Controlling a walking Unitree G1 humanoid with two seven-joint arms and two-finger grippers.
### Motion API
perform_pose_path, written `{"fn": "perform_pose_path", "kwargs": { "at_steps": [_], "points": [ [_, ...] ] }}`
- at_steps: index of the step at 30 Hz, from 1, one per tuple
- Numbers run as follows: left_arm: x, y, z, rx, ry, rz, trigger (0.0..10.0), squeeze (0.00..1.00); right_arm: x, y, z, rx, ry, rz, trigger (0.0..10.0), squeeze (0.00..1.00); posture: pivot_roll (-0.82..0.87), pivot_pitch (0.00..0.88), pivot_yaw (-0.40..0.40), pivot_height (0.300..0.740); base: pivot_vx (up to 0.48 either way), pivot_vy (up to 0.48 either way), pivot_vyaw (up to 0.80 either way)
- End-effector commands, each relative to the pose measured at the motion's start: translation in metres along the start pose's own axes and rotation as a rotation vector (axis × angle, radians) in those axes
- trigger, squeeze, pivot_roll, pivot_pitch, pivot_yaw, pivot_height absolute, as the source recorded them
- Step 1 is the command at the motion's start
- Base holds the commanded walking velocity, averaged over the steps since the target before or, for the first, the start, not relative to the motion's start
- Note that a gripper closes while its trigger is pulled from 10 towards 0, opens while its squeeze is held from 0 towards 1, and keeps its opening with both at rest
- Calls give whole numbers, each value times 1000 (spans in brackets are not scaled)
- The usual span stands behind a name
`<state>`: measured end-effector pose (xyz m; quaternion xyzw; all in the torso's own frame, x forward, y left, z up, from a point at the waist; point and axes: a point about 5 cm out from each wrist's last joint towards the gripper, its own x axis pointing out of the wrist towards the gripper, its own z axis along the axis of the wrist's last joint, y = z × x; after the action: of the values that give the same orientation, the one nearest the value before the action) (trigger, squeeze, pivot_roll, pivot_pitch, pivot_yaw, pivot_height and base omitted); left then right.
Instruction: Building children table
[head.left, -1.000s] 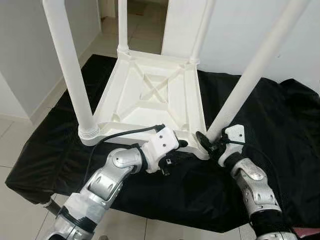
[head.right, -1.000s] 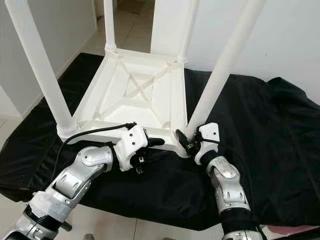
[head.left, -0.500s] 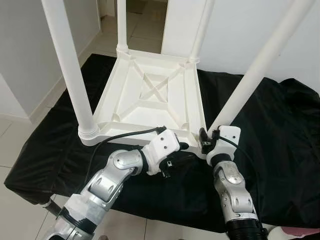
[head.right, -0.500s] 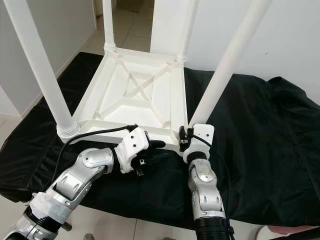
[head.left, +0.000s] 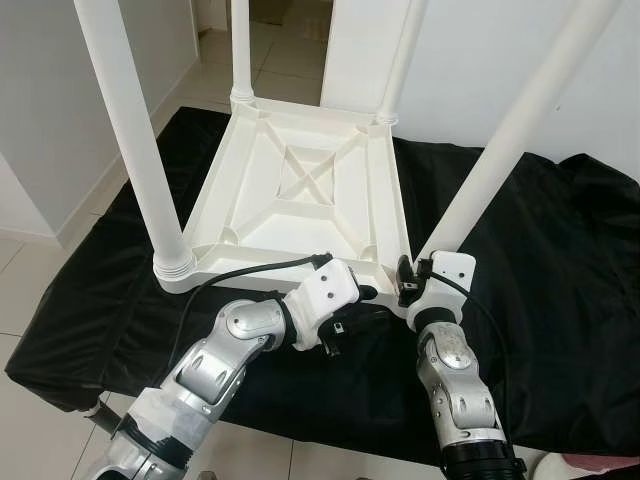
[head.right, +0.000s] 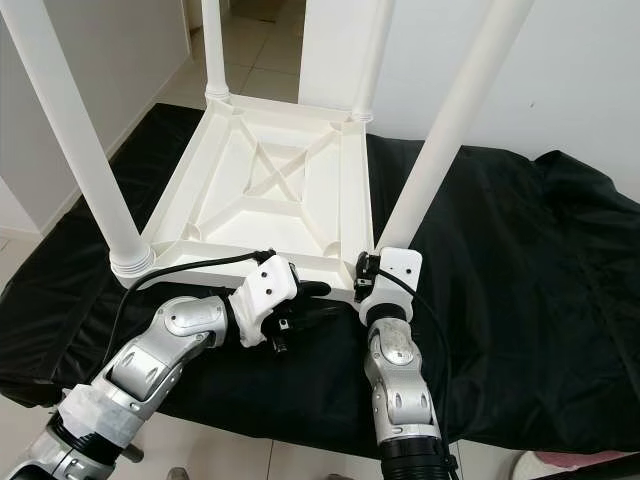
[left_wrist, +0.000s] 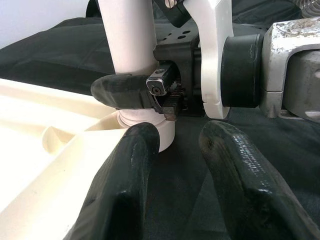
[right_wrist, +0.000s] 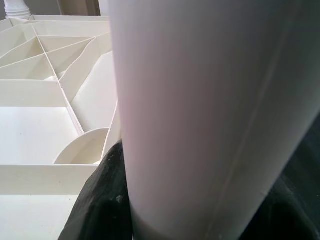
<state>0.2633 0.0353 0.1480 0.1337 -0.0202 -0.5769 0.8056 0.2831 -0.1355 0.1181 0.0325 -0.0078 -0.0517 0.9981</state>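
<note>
1. Change since a second ago: the right arm has been swung in from the outer side, so that the right claw (head.left: 408, 281) is now set squarely at the foot of the near right white plastic leg (head.left: 505, 165); the left claw (head.left: 362, 293) has been kept in place beside that same corner.
2. Left claw: its two black fingers (left_wrist: 125, 185) are held apart with nothing between them, just beside the leg's base collar.
3. Upside-down white plastic children's table top (head.left: 300, 190): it is laid underside up on the black cloth (head.left: 560, 260) over the table, with four tubular legs standing in its corners, the near left leg (head.left: 125, 130) included.
4. Right claw: it is clenched around the base of the near right leg, one finger (left_wrist: 125, 91) being pressed on the tube.
5. Meaning: the last leg is judged to be seated or tightened, so the build is near its end.
6. Obstruction: both claws are crowded at one corner, close together, and the left arm's black cable (head.left: 240, 270) lies across the rim.
</note>
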Motion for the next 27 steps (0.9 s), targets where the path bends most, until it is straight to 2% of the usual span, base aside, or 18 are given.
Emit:
{"fn": "perform_pose_path", "kwargs": {
  "at_steps": [1,2,4,5,8,17,19,24,25,26,27],
  "points": [
    [3,-7,2,2,-6,-72,10000,0,-3,8,2,25,-9,11,10000,43,-73,0,-81,740,0,0,0],
    [3,-8,2,1,-7,-73,10000,0,-5,8,3,28,-18,23,10000,631,-73,0,-81,740,0,0,0],
    [3,-8,2,0,-8,-73,10000,0,-5,8,3,34,-24,31,10000,631,-73,0,-81,740,0,0,0],
    [3,-8,2,0,-8,-73,10000,0,-6,8,5,29,-33,47,10000,1000,-76,0,-80,740,0,0,0],
    [4,-8,2,-1,-11,-72,10000,0,-10,2,9,12,-73,88,10000,1000,-78,0,-80,740,0,0,0],
    [3,-7,2,-2,-12,-68,10000,0,-16,-5,11,-8,-107,129,10000,1000,-73,0,-85,740,0,0,0],
    [1,-5,1,-6,-6,-47,10000,0,-20,-12,12,19,-134,148,10000,1000,-71,0,-83,740,0,0,0],
    [0,0,0,-16,-8,-5,10000,0,-23,-16,11,37,-140,154,10000,1000,-71,0,-80,740,0,0,0],
    [-1,3,0,-12,-11,17,10000,0,-24,-19,9,32,-139,148,10000,459,-68,0,-80,740,0,0,0],
    [-1,3,0,-12,-11,17,10000,0,-24,-19,9,32,-139,148,10000,459,-68,0,-80,740,0,0,0],
    [-2,4,-1,-13,-10,35,10000,0,-25,-20,7,25,-140,147,10000,0,-68,0,-80,740,0,0,0]
  ]
}}
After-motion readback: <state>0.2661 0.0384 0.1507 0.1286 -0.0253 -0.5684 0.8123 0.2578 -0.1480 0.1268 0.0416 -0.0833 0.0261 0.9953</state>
